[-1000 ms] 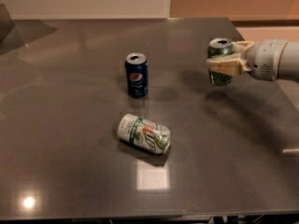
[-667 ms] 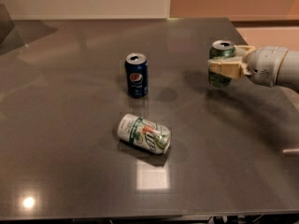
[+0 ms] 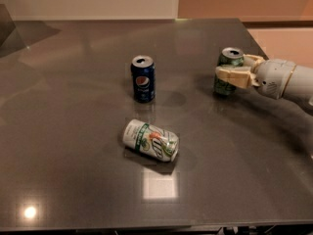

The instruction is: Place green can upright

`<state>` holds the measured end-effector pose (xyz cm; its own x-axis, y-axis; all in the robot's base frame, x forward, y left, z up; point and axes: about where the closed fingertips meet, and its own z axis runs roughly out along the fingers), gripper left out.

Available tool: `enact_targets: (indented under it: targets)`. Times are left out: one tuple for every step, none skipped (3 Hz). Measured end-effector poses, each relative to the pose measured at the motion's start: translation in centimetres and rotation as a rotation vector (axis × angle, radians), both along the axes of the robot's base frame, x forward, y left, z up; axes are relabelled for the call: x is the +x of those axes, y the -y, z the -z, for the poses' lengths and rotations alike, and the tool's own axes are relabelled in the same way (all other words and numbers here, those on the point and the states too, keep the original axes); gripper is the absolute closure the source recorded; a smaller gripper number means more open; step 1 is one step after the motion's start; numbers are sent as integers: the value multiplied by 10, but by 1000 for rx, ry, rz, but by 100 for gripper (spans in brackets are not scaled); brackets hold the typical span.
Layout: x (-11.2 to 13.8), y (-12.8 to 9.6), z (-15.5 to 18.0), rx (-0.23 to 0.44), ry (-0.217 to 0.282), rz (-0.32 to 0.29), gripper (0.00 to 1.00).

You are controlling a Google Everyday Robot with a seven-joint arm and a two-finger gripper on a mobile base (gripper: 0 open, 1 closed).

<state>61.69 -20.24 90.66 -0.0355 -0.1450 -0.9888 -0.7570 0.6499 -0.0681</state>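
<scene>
The green can [image 3: 228, 61] stands upright on the dark table at the right, its silver top facing up. My gripper [image 3: 231, 72] reaches in from the right edge, and its cream fingers [image 3: 234, 75] wrap around the can's middle, now opening. The can's base looks to be on or just above the table surface. The white arm [image 3: 281, 80] runs off to the right.
A dark blue Pepsi can [image 3: 143, 79] stands upright near the table's middle. A white 7UP can [image 3: 150, 139] lies on its side in front of it. The grey table [image 3: 73, 131] ends close behind the gripper at the right edge [image 3: 257, 38].
The gripper with the green can has moved slightly lower. The other two cans have not moved.
</scene>
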Motion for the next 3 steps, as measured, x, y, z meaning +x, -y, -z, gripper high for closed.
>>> enact_targets:
  targets:
    - [3,-4,8,32,6,-19,59]
    - [3,-7,8,32,6,-23,36]
    - [4,-10,8,32,6,-27,13]
